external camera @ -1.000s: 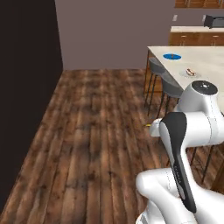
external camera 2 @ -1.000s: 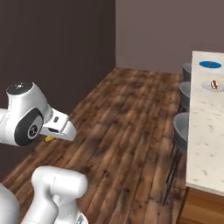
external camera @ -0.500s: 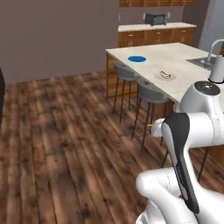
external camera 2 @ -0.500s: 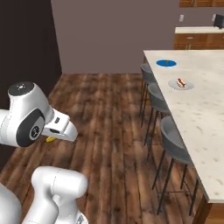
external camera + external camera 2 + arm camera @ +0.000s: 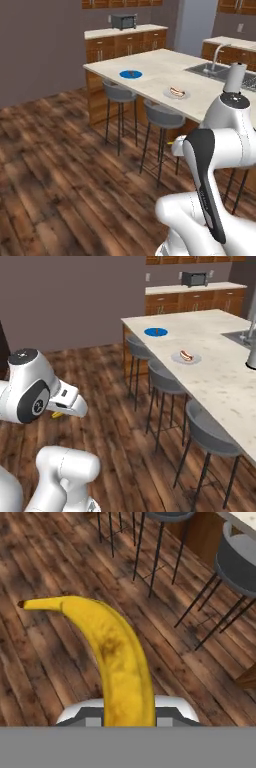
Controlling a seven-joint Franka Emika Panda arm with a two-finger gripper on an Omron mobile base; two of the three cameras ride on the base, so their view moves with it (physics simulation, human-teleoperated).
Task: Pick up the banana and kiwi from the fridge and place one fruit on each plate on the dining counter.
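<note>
From the left base view, the white arm's bulky elbow hides most of the gripper; only a sliver of yellow, the banana, peeks out at its left edge. Beyond it stretches the dining counter, beige speckled stone on a wooden base, bearing a flat blue plate with a small brownish object on it, too small to identify, and a pale grey plate holding something reddish and blurred. A steel sink with a curved faucet sits near the far end, and grey padded stools on thin dark legs stand along the counter's edge. The right base view shows the same counter, both plates well apart, and a yellow tip below the white wrist. In the hand view, the banana, smooth with brown freckles and a dark stem tip, rises from between the fingers of the gripper, which pinch it; the fingertips themselves are cut off at the frame's bottom, above plank flooring.
</note>
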